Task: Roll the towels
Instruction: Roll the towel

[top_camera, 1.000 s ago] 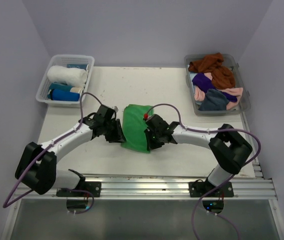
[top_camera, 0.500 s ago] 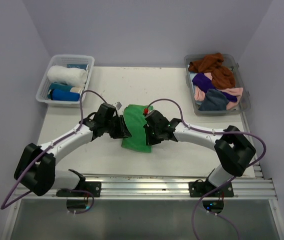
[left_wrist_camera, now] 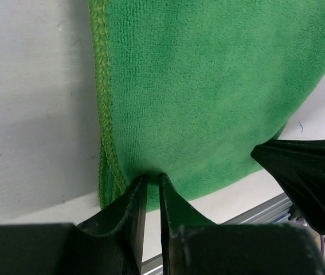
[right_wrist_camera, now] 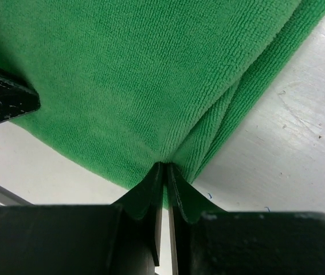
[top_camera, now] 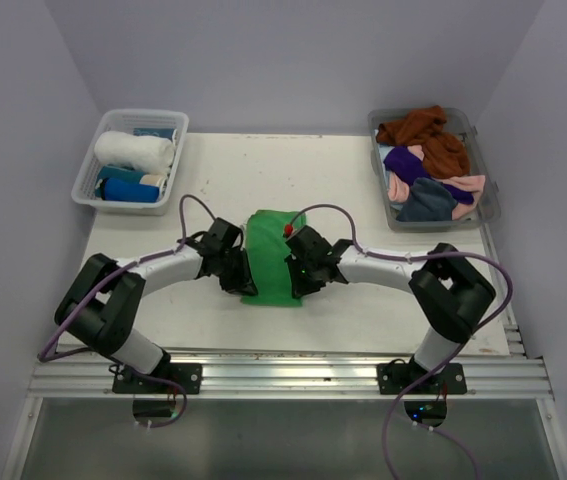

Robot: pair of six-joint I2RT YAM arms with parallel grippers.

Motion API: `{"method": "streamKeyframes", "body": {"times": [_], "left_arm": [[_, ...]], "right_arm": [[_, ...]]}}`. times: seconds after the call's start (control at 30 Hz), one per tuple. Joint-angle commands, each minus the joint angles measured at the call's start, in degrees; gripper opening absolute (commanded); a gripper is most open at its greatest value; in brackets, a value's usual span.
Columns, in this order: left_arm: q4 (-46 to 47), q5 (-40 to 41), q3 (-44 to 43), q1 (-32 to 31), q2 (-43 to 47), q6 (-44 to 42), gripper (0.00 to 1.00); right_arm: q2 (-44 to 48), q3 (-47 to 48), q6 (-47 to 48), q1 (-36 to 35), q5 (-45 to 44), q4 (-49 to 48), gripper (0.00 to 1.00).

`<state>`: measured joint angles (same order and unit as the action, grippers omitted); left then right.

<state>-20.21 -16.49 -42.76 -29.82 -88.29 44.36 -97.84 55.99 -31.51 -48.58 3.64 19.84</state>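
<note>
The green towel (top_camera: 269, 250) lies flat in the middle of the table (top_camera: 363, 195), between the two arms, with its near edge toward their bases. The left gripper (top_camera: 247, 280) is pinched tight on the towel's near left corner. In the left wrist view its fingers (left_wrist_camera: 136, 200) meet on the cloth (left_wrist_camera: 208, 86) just inside the stitched hem. The right gripper (top_camera: 293, 278) is clamped on the near right corner. In the right wrist view its fingers (right_wrist_camera: 151, 189) squeeze the green terry (right_wrist_camera: 139, 74) into a small pucker, and the edge beside them seems to show two layers, though the fold is hard to read. Each wrist view catches the dark tip of the other gripper close by. At the far left a basket (top_camera: 85, 185) holds a white roll (top_camera: 135, 150) and a blue roll (top_camera: 128, 190). At the far right a tub (top_camera: 490, 212) holds loose towels in a heap: brown (top_camera: 428, 130), purple (top_camera: 403, 162), pink (top_camera: 400, 188) and grey (top_camera: 425, 205).
</note>
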Motion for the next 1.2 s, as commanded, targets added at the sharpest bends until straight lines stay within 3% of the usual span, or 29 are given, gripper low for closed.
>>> {"method": "streamKeyframes", "body": {"times": [0.0, 0.23, 0.3, 0.33, 0.5, 0.8, 1.17], "left_arm": [[-0.2, 1.6, -1.7, -0.8, 0.0, -1.7, 0.18], [-4.6, 4.4, -3.2, -0.9, 12.9, -3.1, 0.36], [-5.6, 4.7, -1.8, -0.9, 14.3, -2.9, 0.39], [-5.6, 4.7, -0.8, -0.9, 14.7, -2.5, 0.42], [-1.1, 2.2, 6.5, -0.9, 15.6, -1.6, 0.47], [7.0, 1.9, 11.3, -0.9, 13.6, -1.1, 0.46], [7.6, 3.6, 11.4, -0.9, 11.0, -1.5, 0.31]], "right_arm": [[2.3, -1.2, 0.5, -0.1, -0.6, 1.7, 0.11], [12.1, -4.5, -0.3, -0.1, -3.3, 0.7, 0.15], [13.2, -5.4, -0.6, -0.1, -2.8, 0.3, 0.22], [13.2, -6.2, -0.6, -0.1, -1.6, -0.1, 0.31], [11.4, -9.0, -1.7, -0.6, 2.2, -3.3, 0.45], [8.6, -9.1, -1.9, -1.3, 2.2, -5.2, 0.4], [7.0, -8.7, -2.0, -1.5, 2.0, -6.0, 0.32]]}}
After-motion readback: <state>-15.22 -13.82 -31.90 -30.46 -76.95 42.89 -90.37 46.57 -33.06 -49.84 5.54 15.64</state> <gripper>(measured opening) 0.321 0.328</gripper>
